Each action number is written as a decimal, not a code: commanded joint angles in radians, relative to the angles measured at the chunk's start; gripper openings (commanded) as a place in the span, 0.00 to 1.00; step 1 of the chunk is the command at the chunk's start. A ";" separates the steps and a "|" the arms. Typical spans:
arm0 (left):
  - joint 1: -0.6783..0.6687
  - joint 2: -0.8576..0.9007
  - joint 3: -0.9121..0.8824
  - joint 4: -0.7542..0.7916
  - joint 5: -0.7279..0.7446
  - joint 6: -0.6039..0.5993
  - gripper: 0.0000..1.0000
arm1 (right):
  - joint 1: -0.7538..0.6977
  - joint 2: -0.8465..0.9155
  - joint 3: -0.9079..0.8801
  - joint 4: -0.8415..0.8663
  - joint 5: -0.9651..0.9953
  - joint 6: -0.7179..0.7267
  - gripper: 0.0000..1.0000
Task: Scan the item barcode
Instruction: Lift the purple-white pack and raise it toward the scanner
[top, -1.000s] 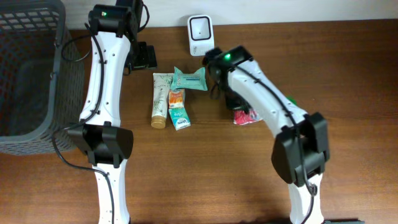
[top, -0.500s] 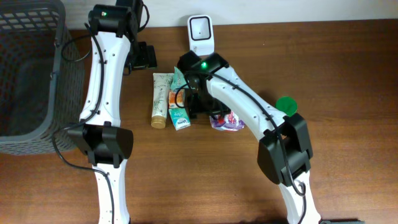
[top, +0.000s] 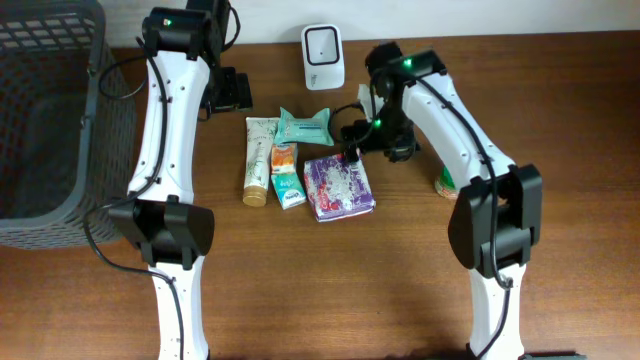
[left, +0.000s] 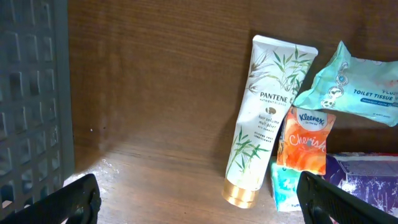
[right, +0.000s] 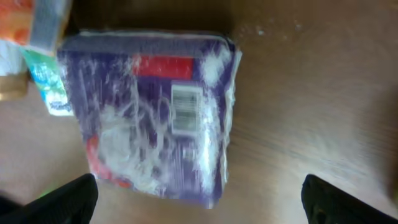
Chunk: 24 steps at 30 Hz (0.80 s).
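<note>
A: Item location?
B: The purple pack (top: 338, 188) lies flat on the worktop (top: 560, 120), centre of the overhead frame. In the right wrist view the pack (right: 152, 118) fills the upper left and centre; its barcode (right: 185, 109) faces up, on a white label right of the pack's middle.

A: Right tool status?
B: The right tool (top: 352, 152) is just above the pack's upper right corner in the overhead frame. Its jaws stand wide, one fingertip (right: 59, 200) at lower left and the other at lower right of the wrist view, with nothing between them. The pack is not gripped.

A: Scanner?
B: The white scanner (top: 323, 44) stands at top centre of the overhead frame, well apart from the pack.

A: Adjacent items?
B: Left of the pack, touching or just beside it: a small teal pack (top: 288, 188), an orange Kleenex pack (top: 284, 156) above that, and a Pantene tube (top: 258, 158) further left, cap toward the frame bottom. A teal wipes pack (top: 305, 126) lies above the group. An object partly hidden by the right arm sits at centre right.

A: Left tool?
B: The left tool (left: 199, 198) is at upper left of the group, jaws wide, holding nothing. A grey basket (top: 45, 120) occupies the far left.
</note>
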 joint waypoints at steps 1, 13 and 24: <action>-0.001 -0.008 -0.002 -0.002 -0.014 0.015 0.99 | -0.045 -0.001 -0.123 0.041 -0.125 -0.058 0.95; -0.001 -0.008 -0.002 -0.002 -0.014 0.015 0.99 | -0.075 -0.002 -0.315 0.186 -0.380 -0.156 0.10; -0.001 -0.008 -0.002 -0.002 -0.014 0.015 0.99 | 0.023 -0.054 0.164 -0.185 0.595 0.311 0.04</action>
